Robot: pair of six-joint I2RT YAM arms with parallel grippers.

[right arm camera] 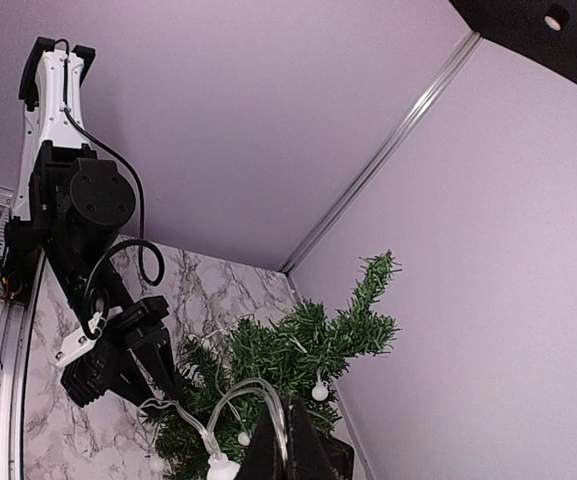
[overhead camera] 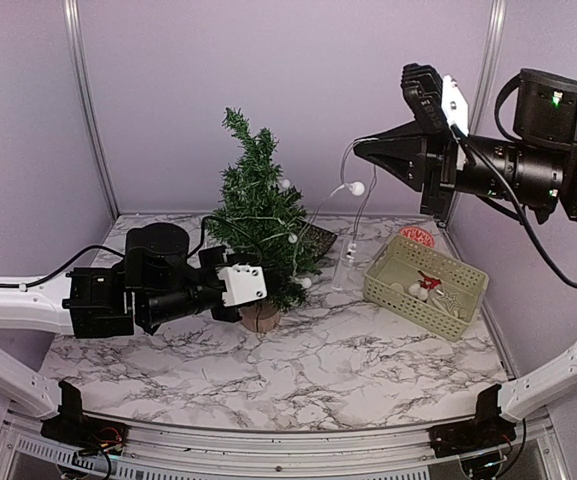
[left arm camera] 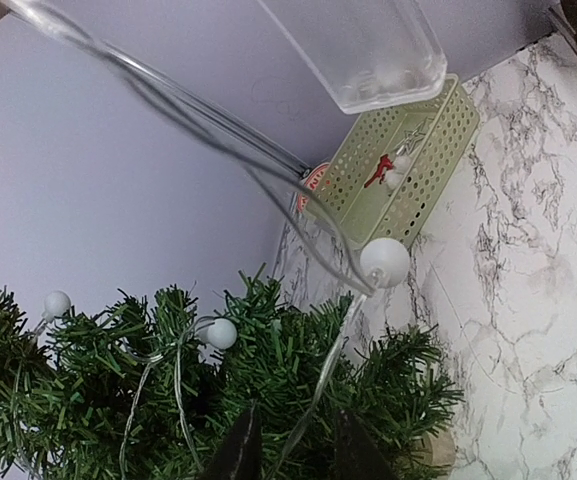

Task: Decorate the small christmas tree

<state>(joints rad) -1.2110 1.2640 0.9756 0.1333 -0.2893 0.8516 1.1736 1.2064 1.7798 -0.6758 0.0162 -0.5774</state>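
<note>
Black fingertips of the left gripper (left arm camera: 296,455) stand narrowly apart among the lower branches of the small christmas tree (overhead camera: 258,210). A clear wire of the light string (left arm camera: 384,262) runs between them, not visibly pinched. Left forearm low and level over the marble table (overhead camera: 348,370), reaching in from the left. Right gripper (overhead camera: 365,149) closed on the string's wire, high and right of the treetop; forearm level, coming from the right. Tree upright toward the back, left of the green basket (overhead camera: 380,285).
</note>
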